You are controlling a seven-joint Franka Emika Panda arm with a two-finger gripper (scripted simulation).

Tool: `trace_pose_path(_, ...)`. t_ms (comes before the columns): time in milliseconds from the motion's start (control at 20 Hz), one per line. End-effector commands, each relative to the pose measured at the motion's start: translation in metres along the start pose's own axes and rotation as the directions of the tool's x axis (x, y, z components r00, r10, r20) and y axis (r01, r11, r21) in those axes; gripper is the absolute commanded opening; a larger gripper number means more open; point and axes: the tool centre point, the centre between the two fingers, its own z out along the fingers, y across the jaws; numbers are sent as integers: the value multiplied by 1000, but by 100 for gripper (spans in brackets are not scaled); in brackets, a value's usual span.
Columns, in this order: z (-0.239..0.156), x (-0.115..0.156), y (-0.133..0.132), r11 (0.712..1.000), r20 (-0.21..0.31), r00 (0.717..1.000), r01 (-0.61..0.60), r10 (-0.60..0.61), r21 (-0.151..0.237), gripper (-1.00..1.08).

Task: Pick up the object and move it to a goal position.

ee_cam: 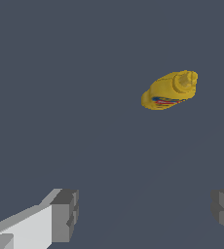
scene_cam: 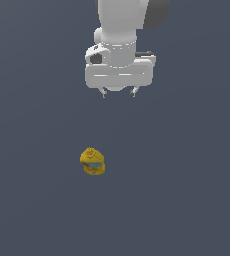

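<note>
The object, a small yellow squeeze bottle (scene_cam: pixel 92 161) with a blue label patch, lies on the dark grey floor, a little toward the exterior view's left of centre. My gripper (scene_cam: pixel 119 93) hangs well above and behind it, slightly toward the exterior view's right, open and empty. In the wrist view the bottle (ee_cam: pixel 171 90) shows with its ridged nozzle cap facing the camera, far from my fingers (ee_cam: pixel 65 215), which stand wide apart with nothing between them.
The white arm and hand (scene_cam: pixel 119 60) come down from the top of the exterior view. A plain dark grey floor (scene_cam: pixel 187 200) surrounds the bottle.
</note>
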Motion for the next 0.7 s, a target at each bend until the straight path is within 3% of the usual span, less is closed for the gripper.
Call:
trace_pose_path(0,0,0,0,1000,0,1000,0,0,0,100)
trace_pose_path(650,-9,-1,-2,1000,-16,1000,10,-10,-19,100)
